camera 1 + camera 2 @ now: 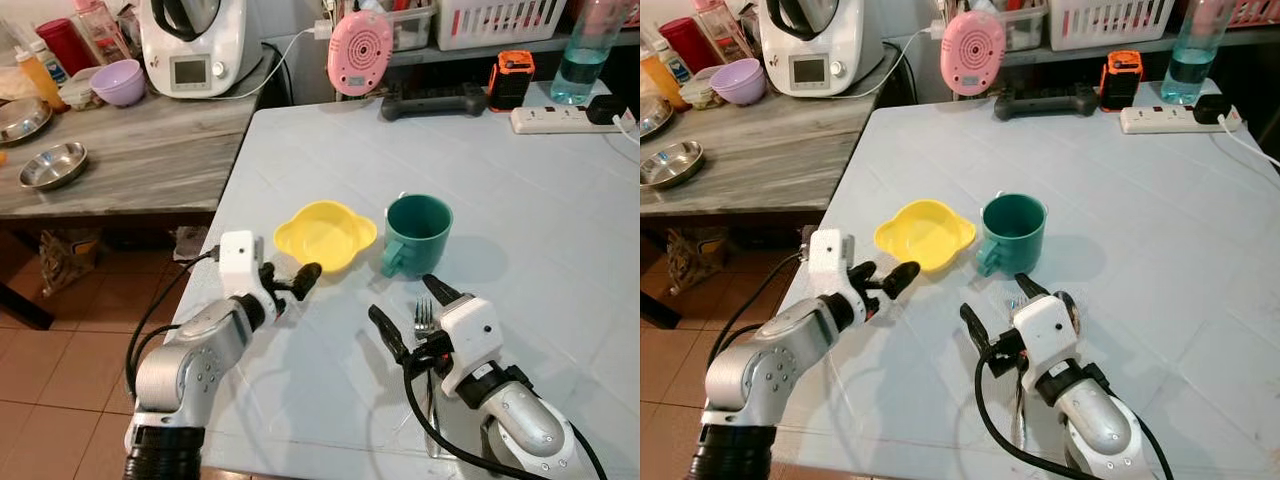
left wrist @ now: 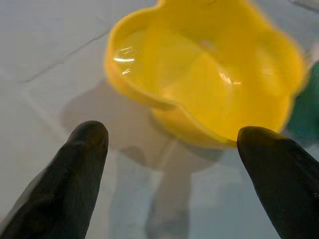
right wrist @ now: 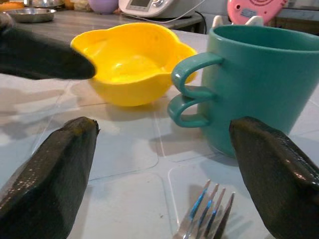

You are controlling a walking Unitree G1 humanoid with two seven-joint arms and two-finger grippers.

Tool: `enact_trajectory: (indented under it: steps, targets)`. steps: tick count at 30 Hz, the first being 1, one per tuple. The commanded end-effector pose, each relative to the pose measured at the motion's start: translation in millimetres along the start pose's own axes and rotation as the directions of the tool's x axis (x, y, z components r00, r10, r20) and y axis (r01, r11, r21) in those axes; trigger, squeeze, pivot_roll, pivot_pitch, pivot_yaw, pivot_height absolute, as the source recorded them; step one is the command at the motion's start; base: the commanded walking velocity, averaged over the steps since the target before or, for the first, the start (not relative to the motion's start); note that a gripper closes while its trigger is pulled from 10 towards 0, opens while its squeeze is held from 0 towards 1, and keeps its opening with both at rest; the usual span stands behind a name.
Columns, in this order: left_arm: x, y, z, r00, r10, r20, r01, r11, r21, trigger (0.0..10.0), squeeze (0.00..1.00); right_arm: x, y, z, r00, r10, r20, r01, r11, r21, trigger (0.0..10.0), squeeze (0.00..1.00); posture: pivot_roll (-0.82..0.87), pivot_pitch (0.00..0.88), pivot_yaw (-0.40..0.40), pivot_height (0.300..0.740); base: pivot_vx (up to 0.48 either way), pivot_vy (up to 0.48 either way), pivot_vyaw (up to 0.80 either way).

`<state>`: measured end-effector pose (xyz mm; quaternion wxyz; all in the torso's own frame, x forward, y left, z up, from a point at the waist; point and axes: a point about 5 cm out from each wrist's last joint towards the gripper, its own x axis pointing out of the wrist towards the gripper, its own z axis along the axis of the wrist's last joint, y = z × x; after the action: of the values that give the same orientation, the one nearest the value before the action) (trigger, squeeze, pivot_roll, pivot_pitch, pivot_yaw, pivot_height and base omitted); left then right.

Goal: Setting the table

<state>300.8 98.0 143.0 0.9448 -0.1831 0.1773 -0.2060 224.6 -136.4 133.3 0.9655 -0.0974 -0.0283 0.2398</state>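
Note:
A yellow bowl (image 1: 325, 235) with a wavy rim sits near the left edge of the pale blue table (image 1: 520, 220). A teal mug (image 1: 417, 232) stands right beside it, handle to the left. A metal fork (image 1: 424, 316) lies in front of the mug, tines pointing at it. My left gripper (image 1: 296, 281) hovers open just short of the bowl's near rim, and the left wrist view has the bowl (image 2: 209, 79) ahead of the spread fingers. My right gripper (image 1: 412, 312) stands open over the fork (image 3: 204, 215), one finger on each side, facing the mug (image 3: 259, 84).
Left of the table is a wooden counter (image 1: 150, 160) with steel bowls (image 1: 52, 165), a purple bowl (image 1: 118, 82) and a white kitchen machine (image 1: 195, 45). At the table's far edge are a pink disc (image 1: 360, 52), a black controller (image 1: 433, 100), a power strip (image 1: 560, 118) and a water bottle (image 1: 585, 55).

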Motion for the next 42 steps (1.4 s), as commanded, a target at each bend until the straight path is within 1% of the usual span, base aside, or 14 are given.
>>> enact_trajectory:
  steps: [1, 4, 10, 13, 15, 17, 18, 20, 22, 23, 28, 32, 35, 42]
  targets:
    - [-1.9, 0.9, 6.5, 1.0, 0.011, -0.001, -0.011, 1.0, -0.029, 10.0, 0.0, 1.0, 5.4, 2.4, 1.0, 0.02, 0.009, -0.02, 1.0, 0.003, 10.0, 0.0, -0.25, 0.135, 0.178, 0.74, 0.0, 0.0, 0.0]
    - [-1.5, -1.4, 10.9, 1.0, 0.008, 0.0, -0.008, 0.998, -0.062, 10.0, 0.0, 1.2, 6.3, 1.9, 1.0, 0.02, 0.009, -0.02, 1.0, 0.004, 10.0, 0.0, -0.25, 0.137, 0.181, 0.74, 0.0, 0.0, 0.0]
    - [0.6, -2.0, 16.4, 0.998, 0.049, -0.032, -0.055, 0.976, -0.213, 10.0, 0.0, 3.3, 7.6, -0.8, 1.0, 0.019, 0.007, -0.019, 1.0, 0.007, 10.0, 0.0, -0.24, 0.134, 0.184, 0.74, 0.0, 0.0, 0.0]
    - [1.8, -1.2, 16.7, 0.997, 0.059, -0.053, -0.071, 0.965, -0.254, 10.0, 0.0, 5.6, 8.8, -1.4, 1.0, 0.027, 0.01, -0.027, 1.0, 0.003, 10.0, 0.0, -0.24, 0.134, 0.184, 0.74, 0.0, 0.0, 0.0]
    - [1.8, 2.0, 16.7, 0.995, 0.079, -0.057, -0.09, 0.969, -0.231, 10.0, 0.0, 6.3, 9.3, -1.3, 0.999, 0.031, 0.013, -0.031, 1.0, -0.003, 10.0, 0.0, -0.24, 0.134, 0.184, 0.74, 0.0, 0.0, 0.0]
    - [1.2, 5.8, 18.3, 0.993, 0.105, -0.045, -0.112, 0.977, -0.181, 10.0, 0.0, 7.1, 9.5, -1.4, 0.999, 0.031, 0.013, -0.031, 1.0, -0.003, 10.0, 0.0, -0.24, 0.134, 0.184, 0.74, 0.0, 0.0, 0.0]
    - [1.2, 5.8, 18.3, 0.993, 0.105, -0.045, -0.112, 0.977, -0.181, 10.0, 0.0, 7.1, 9.5, -1.4, 0.999, 0.031, 0.013, -0.031, 1.0, -0.003, 10.0, 0.0, -0.24, 0.134, 0.184, 0.74, 0.0, 0.0, 0.0]
    - [0.6, 6.0, 29.7, 0.993, 0.113, 0.035, -0.107, 0.984, -0.141, 10.0, 0.0, 7.8, 10.3, -1.2, 0.999, 0.032, 0.015, -0.032, 0.999, -0.003, 10.0, 0.0, -0.24, 0.137, 0.184, 0.74, 0.0, 0.0, 0.0]
    - [0.4, 5.7, 36.8, 0.99, 0.125, 0.064, -0.117, 0.986, -0.122, 10.0, 0.0, 8.2, 11.0, -1.3, 0.999, 0.033, 0.016, -0.033, 0.999, -0.002, 10.0, 0.0, -0.24, 0.137, 0.184, 0.74, 0.0, 0.0, 0.0]
    - [2.5, 4.6, 40.8, 0.99, 0.13, 0.06, -0.121, 0.983, -0.141, 10.0, 0.0, 8.8, 11.3, -1.5, 0.999, 0.035, 0.017, -0.034, 0.999, -0.003, 10.0, 0.0, -0.23, 0.135, 0.181, 0.74, 0.0, 0.0, 0.0]
    - [8.9, 0.5, 43.5, 0.992, 0.115, 0.05, -0.108, 0.985, -0.133, 10.0, 0.0, 10.5, 12.0, -1.1, 0.999, 0.043, 0.021, -0.043, 0.999, -0.008, 10.0, 0.0, -0.23, 0.135, 0.178, 0.74, 0.0, 0.0, 0.0]
    - [17.0, -15.5, 37.2, 0.998, 0.056, 0.02, -0.053, 0.991, -0.126, 10.0, 0.0, 11.7, 12.5, -0.7, 0.998, 0.052, 0.023, -0.052, 0.999, -0.012, 10.0, 0.0, -0.23, 0.135, 0.172, 0.74, 0.0, 0.0, 0.0]
    - [20.7, -20.9, 31.5, 0.999, 0.044, -0.004, -0.044, 0.993, -0.114, 10.0, 0.0, 12.0, 12.7, -0.3, 0.998, 0.054, 0.024, -0.054, 0.998, -0.013, 10.0, 0.0, -0.23, 0.135, 0.172, 0.74, 0.0, 0.0, 0.0]
    - [27.4, -18.2, 19.6, 0.996, 0.076, -0.046, -0.082, 0.986, -0.144, 10.0, 0.0, 12.0, 13.5, 0.0, 0.998, 0.053, 0.026, -0.053, 0.998, -0.014, 10.0, 0.0, -0.24, 0.138, 0.177, 0.74, 0.0, 0.0, 0.0]
